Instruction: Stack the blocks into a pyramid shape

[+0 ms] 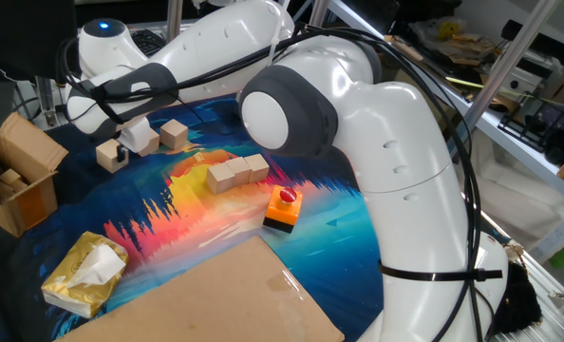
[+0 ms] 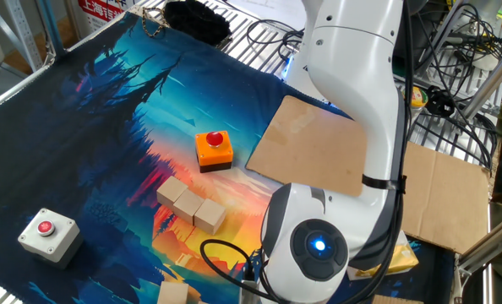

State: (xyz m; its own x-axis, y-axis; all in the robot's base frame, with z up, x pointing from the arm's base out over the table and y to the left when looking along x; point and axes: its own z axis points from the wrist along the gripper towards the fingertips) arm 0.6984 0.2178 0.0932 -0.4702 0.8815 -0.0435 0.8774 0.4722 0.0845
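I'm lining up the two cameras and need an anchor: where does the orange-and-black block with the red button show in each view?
One fixed view: orange-and-black block, centre, right of and nearer than the row of three wooden cubes.
The other fixed view: orange-and-black block, left of centre, above the same row.
Shared landmark: the brown board beside the block.

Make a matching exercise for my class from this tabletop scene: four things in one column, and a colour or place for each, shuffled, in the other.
Things:
1. row of three blocks
2. orange button block
3. grey button box
4. cardboard box

Descriptions:
a. open, at the mat's edge
b. pale wood, touching side by side
c. red button on a black base
d. red button on a pale case, seen only in the other fixed view

Pairs: 1-b, 2-c, 3-d, 4-a
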